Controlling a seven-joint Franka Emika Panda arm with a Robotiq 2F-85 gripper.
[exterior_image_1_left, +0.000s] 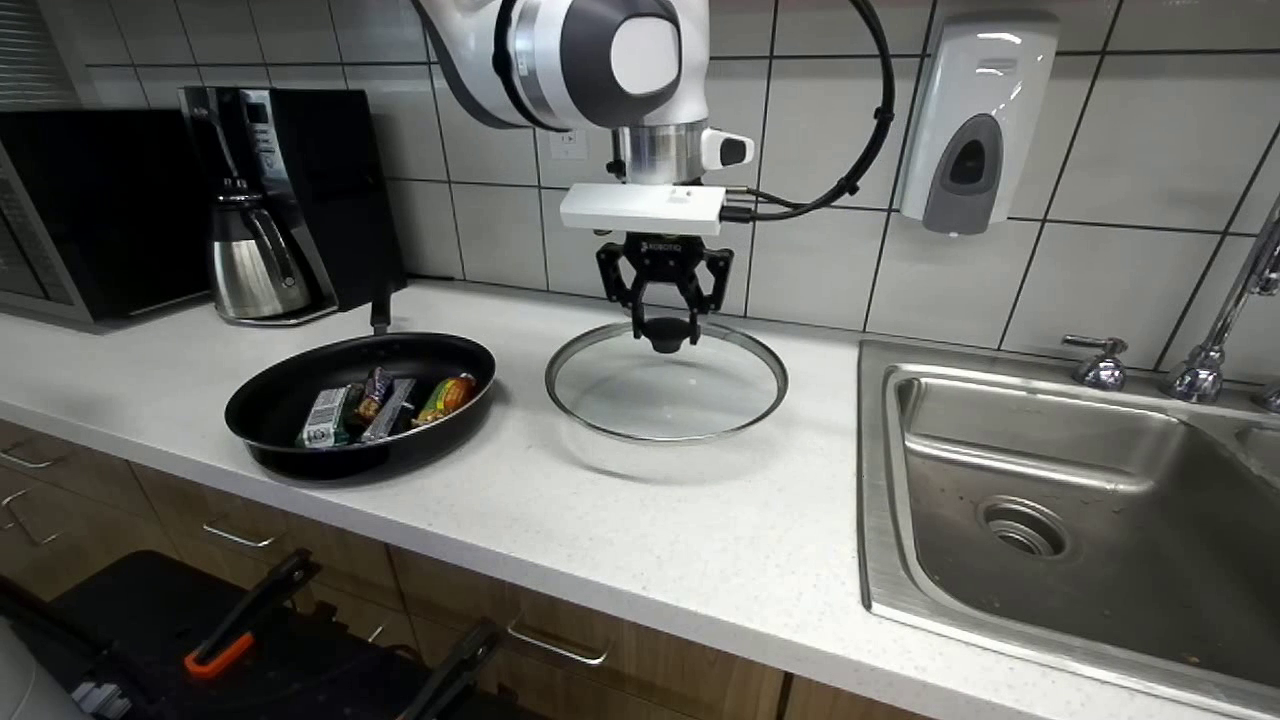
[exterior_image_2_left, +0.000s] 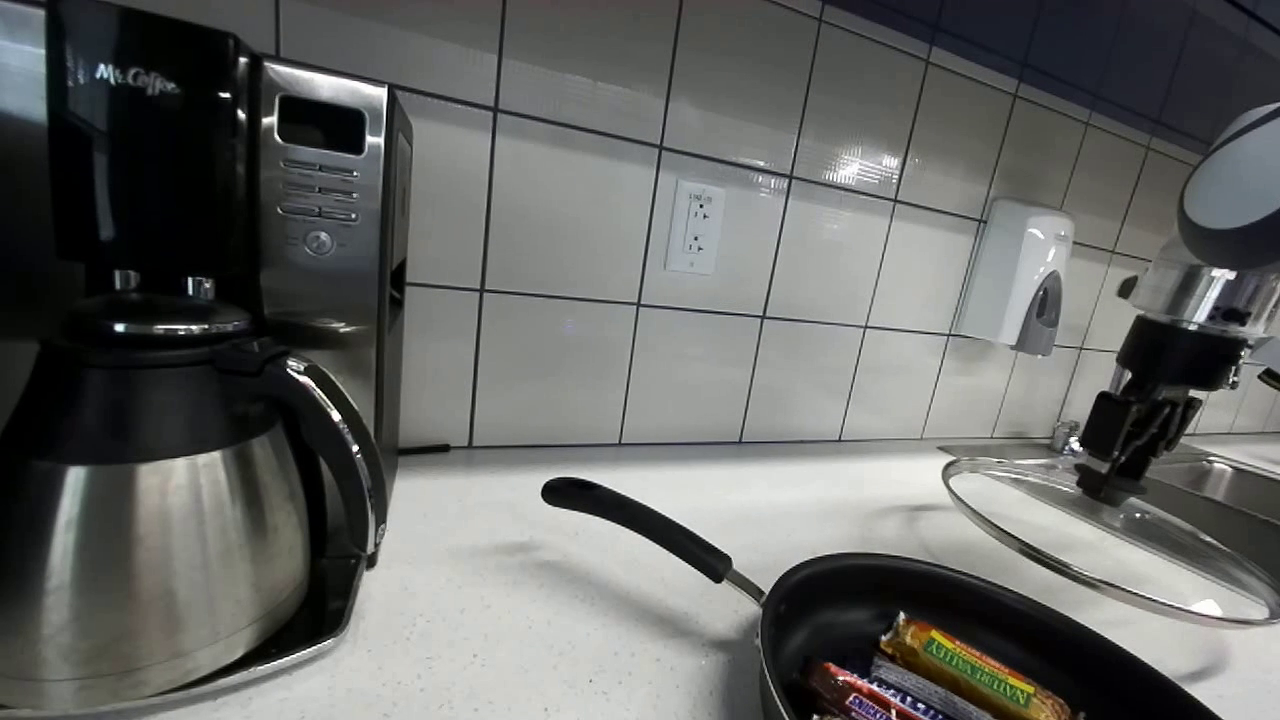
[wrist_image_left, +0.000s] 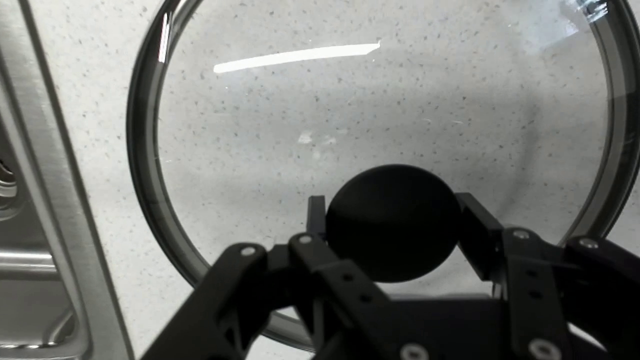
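My gripper (exterior_image_1_left: 667, 330) is shut on the round black knob (wrist_image_left: 392, 225) of a glass lid (exterior_image_1_left: 650, 395), one finger pad against either side of it in the wrist view. The lid has a metal rim and hangs a little above the white counter, its shadow falling below it. Seen in an exterior view, the lid (exterior_image_2_left: 1060, 530) leans, its far-left edge higher. Beside it on the counter stands a black frying pan (exterior_image_1_left: 270, 410) with several wrapped bars inside, among them a yellow-green one (exterior_image_2_left: 975, 670). The pan's handle (exterior_image_2_left: 640, 525) points toward the wall.
A steel sink (exterior_image_1_left: 880, 480) with a faucet (exterior_image_1_left: 1205, 360) lies on the lid's other side. A coffee maker (exterior_image_1_left: 320, 190) with its carafe (exterior_image_1_left: 250, 265) and a microwave (exterior_image_1_left: 100, 200) stand past the pan. On the tiled wall hangs a soap dispenser (exterior_image_1_left: 985, 110).
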